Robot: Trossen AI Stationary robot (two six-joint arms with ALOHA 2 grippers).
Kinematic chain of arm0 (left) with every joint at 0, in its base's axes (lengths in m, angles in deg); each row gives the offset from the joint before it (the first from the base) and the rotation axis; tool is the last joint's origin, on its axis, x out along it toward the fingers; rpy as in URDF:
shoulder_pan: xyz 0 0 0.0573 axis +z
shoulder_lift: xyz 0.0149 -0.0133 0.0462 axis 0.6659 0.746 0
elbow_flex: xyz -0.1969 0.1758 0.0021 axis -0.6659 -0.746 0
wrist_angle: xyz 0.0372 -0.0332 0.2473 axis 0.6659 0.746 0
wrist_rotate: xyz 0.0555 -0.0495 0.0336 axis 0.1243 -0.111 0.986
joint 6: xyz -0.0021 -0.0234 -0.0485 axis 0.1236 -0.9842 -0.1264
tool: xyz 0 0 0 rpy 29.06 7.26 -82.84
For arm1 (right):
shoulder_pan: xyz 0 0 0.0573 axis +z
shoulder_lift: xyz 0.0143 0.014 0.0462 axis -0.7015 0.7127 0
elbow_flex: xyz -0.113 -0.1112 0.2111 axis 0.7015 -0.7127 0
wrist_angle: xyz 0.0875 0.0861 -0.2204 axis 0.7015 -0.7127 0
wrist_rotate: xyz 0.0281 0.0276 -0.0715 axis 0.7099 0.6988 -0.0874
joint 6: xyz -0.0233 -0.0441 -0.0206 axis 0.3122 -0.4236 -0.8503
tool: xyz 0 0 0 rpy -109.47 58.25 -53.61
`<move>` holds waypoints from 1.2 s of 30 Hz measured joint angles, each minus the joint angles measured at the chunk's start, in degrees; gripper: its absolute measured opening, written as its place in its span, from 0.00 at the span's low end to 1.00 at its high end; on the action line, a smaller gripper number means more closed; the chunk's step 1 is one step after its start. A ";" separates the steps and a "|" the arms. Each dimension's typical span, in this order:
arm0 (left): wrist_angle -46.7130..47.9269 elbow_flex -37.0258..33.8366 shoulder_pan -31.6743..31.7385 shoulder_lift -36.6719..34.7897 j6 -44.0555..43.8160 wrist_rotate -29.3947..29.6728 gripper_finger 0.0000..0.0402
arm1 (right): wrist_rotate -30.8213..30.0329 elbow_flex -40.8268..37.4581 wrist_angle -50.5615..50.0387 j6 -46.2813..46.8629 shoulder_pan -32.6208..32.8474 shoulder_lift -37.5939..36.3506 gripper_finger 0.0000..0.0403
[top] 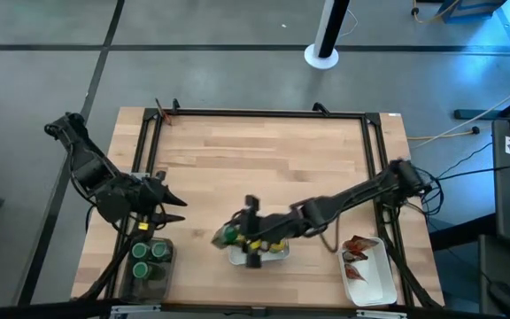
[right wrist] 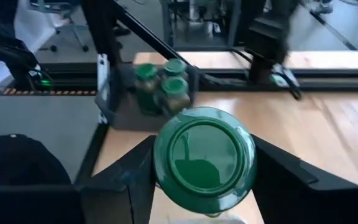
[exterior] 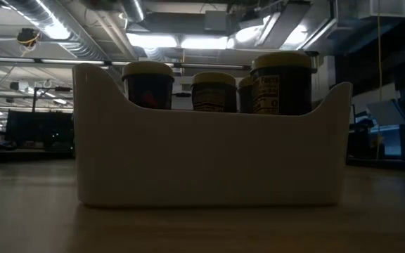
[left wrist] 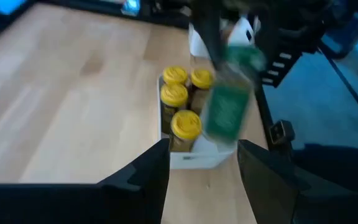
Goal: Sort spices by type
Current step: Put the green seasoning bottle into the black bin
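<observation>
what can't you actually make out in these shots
- Count of yellow-capped jars in the low view: the white tray wall hides their lower halves and any jars behind.
- Label of the green-capped jar in the left wrist view: blurred.
- That jar's body in the right wrist view: its own green cap covers it, in the right pincer.
- Red-orange packets: too small to count in the high view.
</observation>
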 joint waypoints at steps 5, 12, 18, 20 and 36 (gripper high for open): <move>-0.26 0.00 -0.22 -1.13 2.21 1.39 0.43 | 0.98 11.95 -0.42 -0.39 0.52 9.91 0.51; -0.27 0.00 -0.22 -1.45 3.60 1.38 0.43 | 3.40 26.91 -0.27 -0.64 0.30 22.65 0.51; -0.57 0.00 -0.22 -1.67 4.10 1.37 0.43 | 4.02 34.44 3.10 -1.94 0.30 29.64 0.51; -0.57 0.00 -0.22 -1.67 4.10 1.39 0.43 | 4.47 34.98 4.95 -2.14 0.30 30.98 0.51; -0.27 0.00 -0.25 -0.93 0.53 0.73 0.43 | 5.91 35.14 2.85 -3.13 1.11 34.23 0.51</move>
